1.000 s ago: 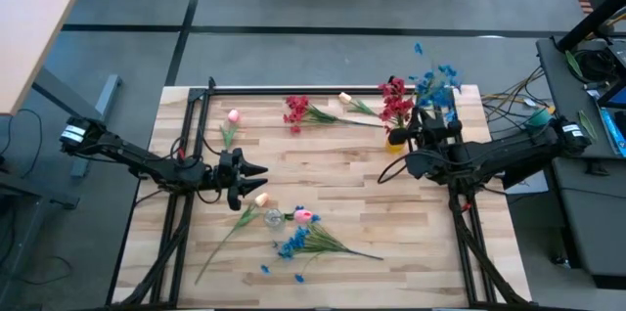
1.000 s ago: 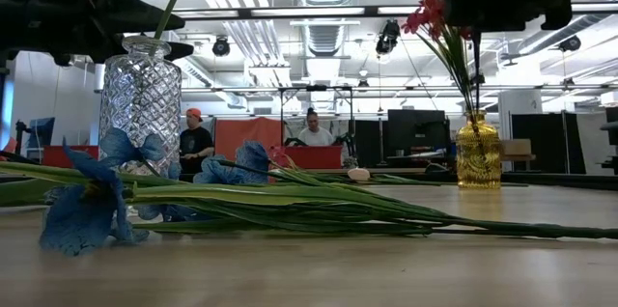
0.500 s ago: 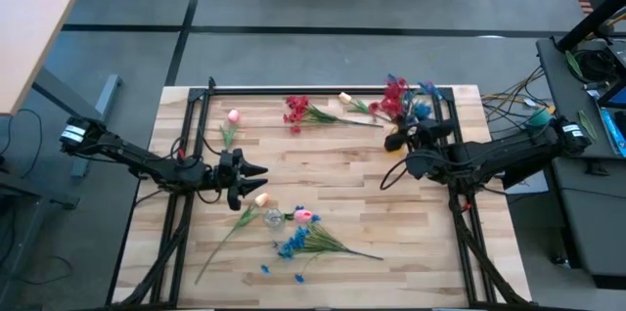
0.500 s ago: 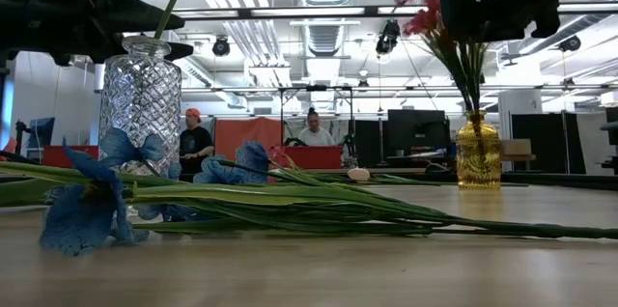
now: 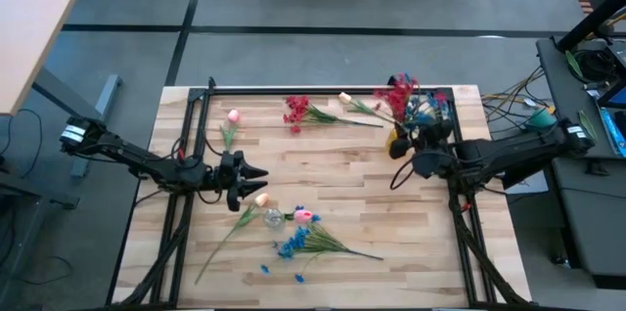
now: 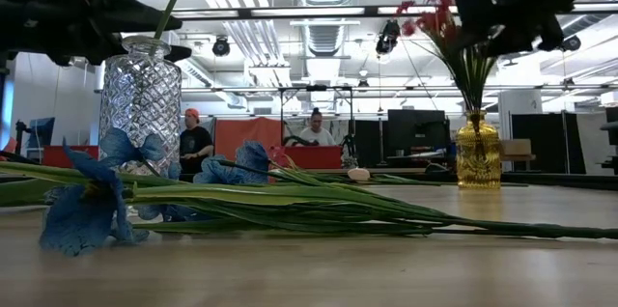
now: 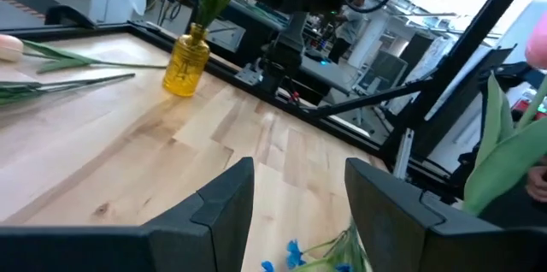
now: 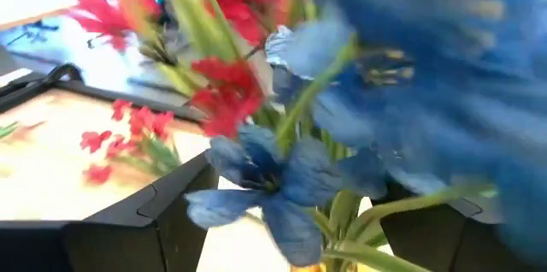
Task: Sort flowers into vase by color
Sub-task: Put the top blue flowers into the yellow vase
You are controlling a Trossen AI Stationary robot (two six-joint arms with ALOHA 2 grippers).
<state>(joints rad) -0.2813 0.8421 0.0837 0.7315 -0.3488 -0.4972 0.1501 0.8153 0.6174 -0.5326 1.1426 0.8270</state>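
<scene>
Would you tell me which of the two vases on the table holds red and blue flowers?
The small yellow glass vase near the right gripper holds them; the clear cut-glass vase holds one green stem.

Open tabletop mid-table; clear vase, yellow vase at flanks

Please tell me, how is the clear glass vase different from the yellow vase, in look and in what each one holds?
The clear glass vase is cut with a diamond pattern and looks colourless; the yellow vase is amber glass. The clear glass vase holds one thin green stem; the yellow vase holds a bunch of red flowers and blue flowers. In the high view, the clear glass vase stands near the left gripper, the yellow vase by the right gripper. Both stand upright on the table.
</scene>
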